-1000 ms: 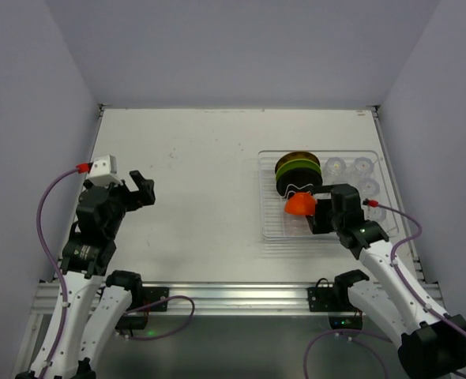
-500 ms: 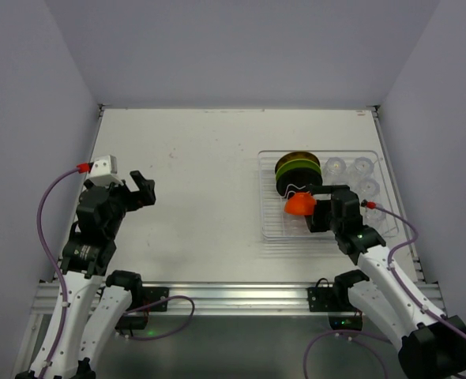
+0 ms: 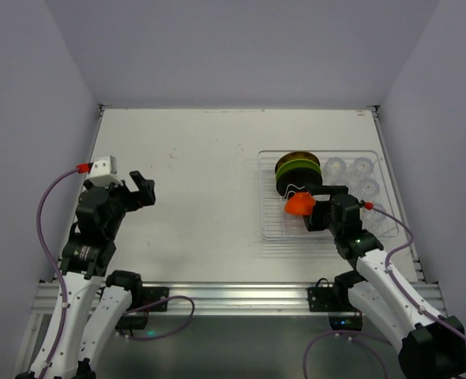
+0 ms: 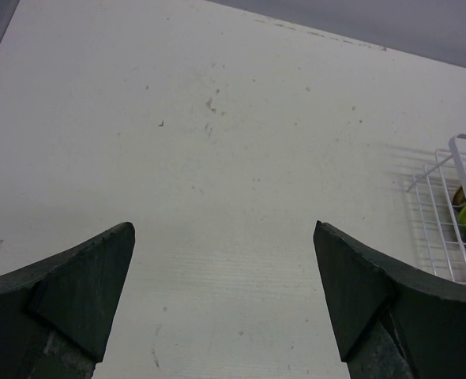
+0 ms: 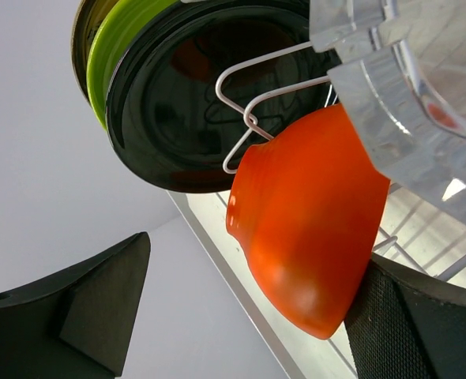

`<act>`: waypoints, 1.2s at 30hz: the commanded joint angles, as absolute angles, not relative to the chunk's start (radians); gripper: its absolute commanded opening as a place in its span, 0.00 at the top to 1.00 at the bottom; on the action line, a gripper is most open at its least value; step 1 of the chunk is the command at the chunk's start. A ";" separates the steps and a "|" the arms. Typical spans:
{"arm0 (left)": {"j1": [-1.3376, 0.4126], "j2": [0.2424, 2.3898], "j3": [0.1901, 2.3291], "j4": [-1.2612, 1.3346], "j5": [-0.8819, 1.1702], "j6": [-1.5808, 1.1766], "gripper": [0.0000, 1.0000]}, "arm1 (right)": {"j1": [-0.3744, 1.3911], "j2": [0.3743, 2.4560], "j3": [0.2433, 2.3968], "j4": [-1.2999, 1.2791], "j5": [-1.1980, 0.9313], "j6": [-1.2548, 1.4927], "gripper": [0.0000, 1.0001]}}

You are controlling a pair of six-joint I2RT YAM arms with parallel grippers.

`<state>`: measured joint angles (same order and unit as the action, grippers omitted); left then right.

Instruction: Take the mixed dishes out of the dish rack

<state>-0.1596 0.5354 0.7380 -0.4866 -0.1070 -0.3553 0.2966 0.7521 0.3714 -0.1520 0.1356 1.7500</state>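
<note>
The orange-red bowl (image 3: 298,205) lies tipped against a wire divider (image 5: 245,118) in the dish rack (image 3: 274,230), right of centre in the overhead view. The right pincer (image 3: 317,207) straddles it, wide open and gripping nothing, so the pick seems in hand: next, close on the bowl and lift it clear of the wire. The left pincer (image 3: 142,189) hangs open, empty, at left
</note>
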 commanded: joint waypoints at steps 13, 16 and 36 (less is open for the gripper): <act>-0.170 0.522 0.730 -0.449 -0.098 -0.342 0.00 | 0.301 0.684 0.259 0.086 0.141 1.717 0.08; -0.170 0.520 0.732 -0.451 -0.100 -0.342 0.00 | 0.302 0.681 0.226 0.153 0.134 1.713 0.09; -0.170 0.517 0.732 -0.451 -0.103 -0.341 0.00 | 0.301 0.661 0.160 0.252 0.152 1.683 0.40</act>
